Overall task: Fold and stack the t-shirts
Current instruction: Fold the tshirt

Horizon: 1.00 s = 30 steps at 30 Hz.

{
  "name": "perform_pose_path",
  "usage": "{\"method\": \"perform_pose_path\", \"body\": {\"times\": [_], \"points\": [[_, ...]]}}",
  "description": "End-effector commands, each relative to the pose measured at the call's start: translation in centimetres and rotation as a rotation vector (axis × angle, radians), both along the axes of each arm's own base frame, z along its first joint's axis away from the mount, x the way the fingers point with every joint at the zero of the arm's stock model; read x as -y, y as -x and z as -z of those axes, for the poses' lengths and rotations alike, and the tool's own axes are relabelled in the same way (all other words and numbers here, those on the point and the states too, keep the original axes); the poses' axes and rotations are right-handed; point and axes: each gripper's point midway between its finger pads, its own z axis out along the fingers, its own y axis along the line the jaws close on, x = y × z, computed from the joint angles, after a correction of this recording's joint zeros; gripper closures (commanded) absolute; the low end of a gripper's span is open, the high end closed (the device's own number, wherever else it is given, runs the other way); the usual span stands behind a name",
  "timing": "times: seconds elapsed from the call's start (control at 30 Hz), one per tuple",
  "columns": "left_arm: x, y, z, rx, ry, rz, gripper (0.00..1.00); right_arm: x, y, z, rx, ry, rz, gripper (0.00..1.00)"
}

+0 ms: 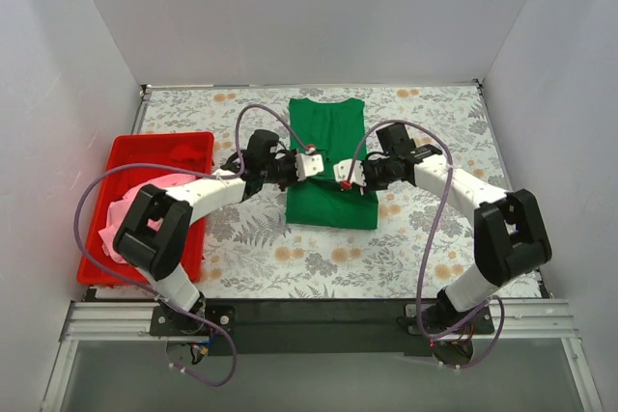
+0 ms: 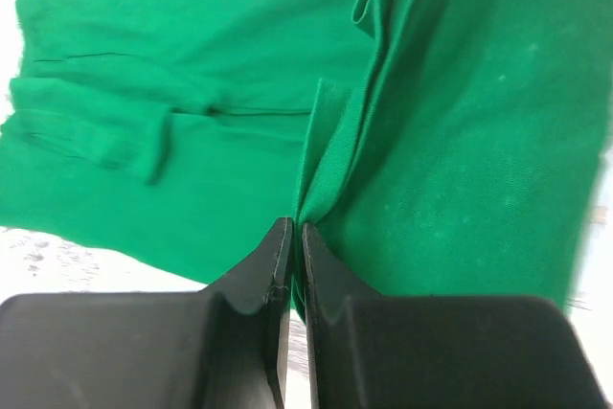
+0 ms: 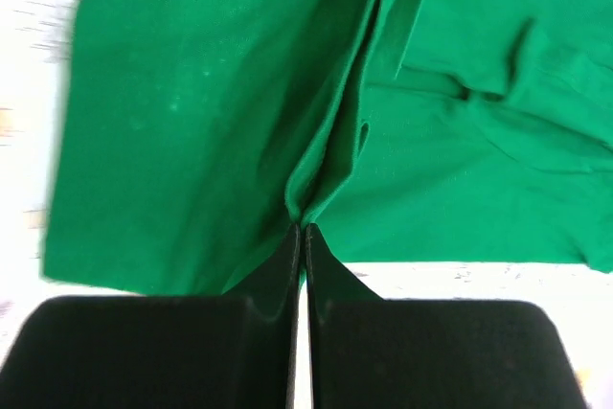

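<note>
The green t-shirt (image 1: 328,137) lies on the table's middle, folded into a long narrow strip. My left gripper (image 1: 311,165) is shut on a pinched fold of the green cloth (image 2: 330,155) at its left side. My right gripper (image 1: 345,178) is shut on a pinched fold of the same shirt (image 3: 326,155) at its right side. The two grippers are close together over the strip's near half, the cloth lifted a little between them. The pink t-shirt (image 1: 135,202) lies crumpled in the red tray, partly hidden by the left arm.
The red plastic tray (image 1: 166,149) stands at the left edge of the table. White walls close in the table on the left, back and right. The floral tablecloth (image 1: 435,229) shows around the shirt.
</note>
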Motion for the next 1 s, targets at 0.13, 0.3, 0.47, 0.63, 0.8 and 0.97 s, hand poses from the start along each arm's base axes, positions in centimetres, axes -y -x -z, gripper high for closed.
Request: {"method": "perform_pose_path", "body": {"times": [0.13,0.3,0.47,0.63,0.8,0.97], "points": [[-0.1,-7.6,-2.6,0.160,0.042,0.003,1.00,-1.7,-6.8,-1.1,0.102,-0.044,-0.046,0.99],[-0.4,-10.3,-1.7,0.168,0.033,-0.005,1.00,-1.9,-10.3,-0.7,0.118,-0.040,-0.029,0.99],[-0.6,-11.9,-0.5,0.173,0.021,-0.022,1.00,-2.0,-11.8,0.4,0.116,-0.027,-0.027,0.99],[-1.0,-12.7,0.6,0.170,0.008,-0.035,1.00,-1.8,-12.7,1.5,0.115,-0.005,-0.024,0.99],[-1.5,-13.6,1.5,0.180,0.002,-0.061,1.00,-2.2,-13.7,1.8,0.108,-0.008,-0.003,0.99],[-1.8,-15.1,1.3,0.197,-0.001,-0.114,0.85,-2.1,-15.3,1.2,0.145,-0.007,0.049,0.77]]}}
